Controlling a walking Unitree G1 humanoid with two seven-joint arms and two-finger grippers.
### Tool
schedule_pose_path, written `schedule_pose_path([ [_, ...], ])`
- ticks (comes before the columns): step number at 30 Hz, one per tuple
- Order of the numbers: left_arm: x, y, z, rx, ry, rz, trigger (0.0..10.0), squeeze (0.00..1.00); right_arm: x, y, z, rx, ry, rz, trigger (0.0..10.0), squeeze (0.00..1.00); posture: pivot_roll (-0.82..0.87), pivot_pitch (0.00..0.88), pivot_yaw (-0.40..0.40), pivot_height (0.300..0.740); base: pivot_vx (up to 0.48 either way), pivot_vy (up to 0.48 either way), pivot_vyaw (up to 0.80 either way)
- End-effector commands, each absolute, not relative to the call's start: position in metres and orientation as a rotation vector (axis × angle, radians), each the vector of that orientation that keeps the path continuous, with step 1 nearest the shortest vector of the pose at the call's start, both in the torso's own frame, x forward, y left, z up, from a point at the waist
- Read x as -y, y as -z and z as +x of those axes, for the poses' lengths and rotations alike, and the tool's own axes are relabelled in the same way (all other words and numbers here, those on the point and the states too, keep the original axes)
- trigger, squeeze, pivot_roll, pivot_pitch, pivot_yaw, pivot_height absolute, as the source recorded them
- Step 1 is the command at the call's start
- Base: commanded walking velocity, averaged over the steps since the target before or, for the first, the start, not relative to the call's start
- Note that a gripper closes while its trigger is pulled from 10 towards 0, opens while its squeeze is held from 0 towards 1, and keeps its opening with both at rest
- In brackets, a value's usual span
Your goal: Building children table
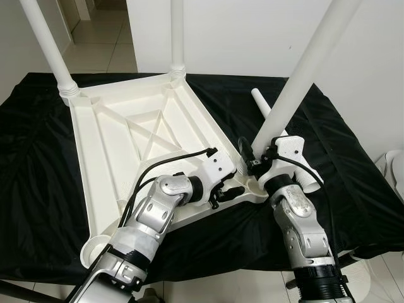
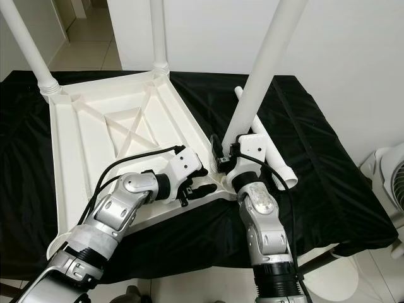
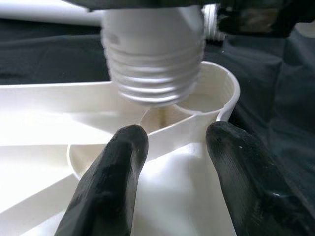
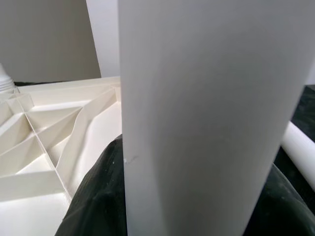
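We hover over the upturned tabletop point(image 1: 120, 151) on the black-draped bench point(image 1: 353, 170) with our unclenched left gripper point(image 3: 172, 162), while our right gripper point(image 1: 255, 165) clasps a leg point(image 1: 297, 88) over its corner socket point(image 3: 216, 93) for screwing in.

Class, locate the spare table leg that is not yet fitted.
The spare leg lies flat on the black cloth, right of the upturned tabletop, behind the right gripper.

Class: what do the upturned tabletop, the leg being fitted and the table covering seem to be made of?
White ribbed tabletop: likely moulded plastic, slight sheen. White tubular leg: matching plastic with moulded screw threads. Black covering: thin cloth, judging by its wrinkles.
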State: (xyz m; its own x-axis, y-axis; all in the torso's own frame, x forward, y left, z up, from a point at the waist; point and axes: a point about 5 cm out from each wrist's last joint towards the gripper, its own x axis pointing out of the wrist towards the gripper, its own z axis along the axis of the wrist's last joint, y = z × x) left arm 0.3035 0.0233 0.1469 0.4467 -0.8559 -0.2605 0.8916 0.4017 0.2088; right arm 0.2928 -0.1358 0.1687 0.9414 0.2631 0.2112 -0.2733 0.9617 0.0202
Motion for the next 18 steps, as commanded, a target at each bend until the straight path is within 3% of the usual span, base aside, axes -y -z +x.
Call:
schedule_pose_path([
  [1,-0.03,-0.146,0.31,-0.089,0.925,0.356,10.0,0.0,0.137,-0.171,0.29,0.215,-0.282,0.035,10.0,0.0,0.03,0.018,-0.02,0.74,0.0,0.0,0.0],
  [18,-0.037,-0.144,0.284,-0.026,0.973,0.325,10.0,0.0,0.146,-0.151,0.282,0.138,-0.275,-0.001,10.0,0.0,0.05,0.036,-0.012,0.74,0.0,0.0,0.0],
])
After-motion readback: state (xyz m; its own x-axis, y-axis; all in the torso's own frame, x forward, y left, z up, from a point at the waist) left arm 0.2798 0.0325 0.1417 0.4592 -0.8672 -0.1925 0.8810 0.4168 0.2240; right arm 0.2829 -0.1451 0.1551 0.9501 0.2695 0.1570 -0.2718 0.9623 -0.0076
